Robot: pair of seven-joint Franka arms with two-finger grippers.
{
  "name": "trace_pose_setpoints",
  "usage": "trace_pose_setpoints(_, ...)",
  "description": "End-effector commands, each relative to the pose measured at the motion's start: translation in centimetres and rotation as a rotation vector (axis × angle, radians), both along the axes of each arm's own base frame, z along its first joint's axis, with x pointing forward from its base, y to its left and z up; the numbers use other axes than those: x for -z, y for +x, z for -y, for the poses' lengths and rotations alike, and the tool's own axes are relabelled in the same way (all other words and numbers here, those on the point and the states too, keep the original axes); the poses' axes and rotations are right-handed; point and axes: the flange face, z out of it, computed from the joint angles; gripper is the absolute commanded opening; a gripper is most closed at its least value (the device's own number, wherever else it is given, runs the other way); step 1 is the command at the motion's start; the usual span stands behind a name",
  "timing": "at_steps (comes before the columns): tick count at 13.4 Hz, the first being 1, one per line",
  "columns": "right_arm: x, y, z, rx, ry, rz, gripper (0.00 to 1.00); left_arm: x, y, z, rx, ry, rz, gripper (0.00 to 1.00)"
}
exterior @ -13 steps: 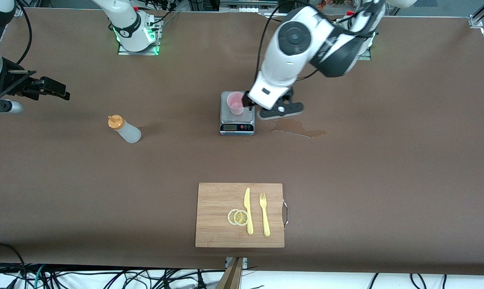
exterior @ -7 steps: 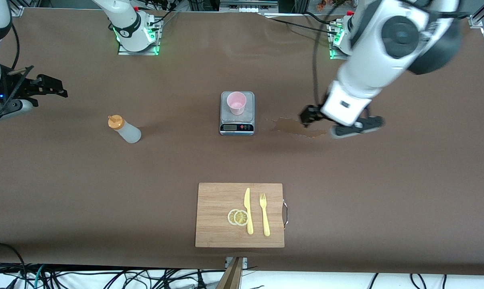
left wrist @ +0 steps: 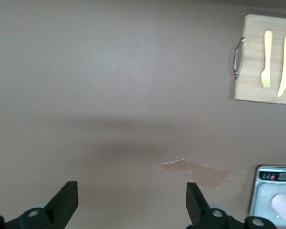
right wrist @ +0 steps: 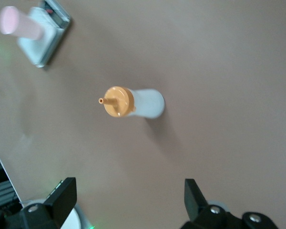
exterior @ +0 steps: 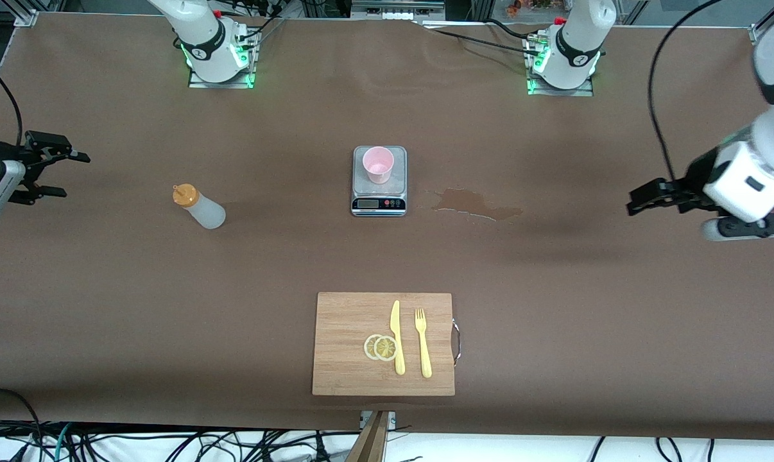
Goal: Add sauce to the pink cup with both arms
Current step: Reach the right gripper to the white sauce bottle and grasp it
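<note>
The sauce (exterior: 197,206) stands upright on the brown surface (exterior: 265,256), its long axis vertical and its orange nozzle cap (exterior: 183,194) pointing straight up; it sits toward the right arm's end of the surface, well apart from everything else. In the right wrist view the bottle (right wrist: 133,102) is seen from above, cap toward the camera. The pink cup (exterior: 378,164) stands upright, mouth up, on a small grey scale (exterior: 378,192) near the middle of the surface, farther from the front camera than the bottle; it shows again at the edge of the left wrist view (left wrist: 285,206). Beside the scale, toward the left arm's end, a brownish spill (exterior: 477,203) stains the surface. Much nearer to the front camera lies a wooden cutting board (exterior: 348,321) carrying two lemon slices (exterior: 380,347), a yellow knife (exterior: 396,337) and a yellow fork (exterior: 422,343). Nothing lies between the bottle and the cup. The right hand (exterior: 60,173) hangs over the surface's edge at the right arm's end, fingers spread wide, holding nothing. The left hand (exterior: 650,199) hangs over the left arm's end, likewise spread wide and empty.
</note>
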Motion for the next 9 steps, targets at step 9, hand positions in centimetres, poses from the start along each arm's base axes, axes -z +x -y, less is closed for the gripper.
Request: trace_pose_setpoints(9, 19.5, -0.6, 3.6, -0.309, 0.667, 0.358, 1.0, -1.8, -1.9, 0.4, 0.071, 0.022, -0.047, 1.0)
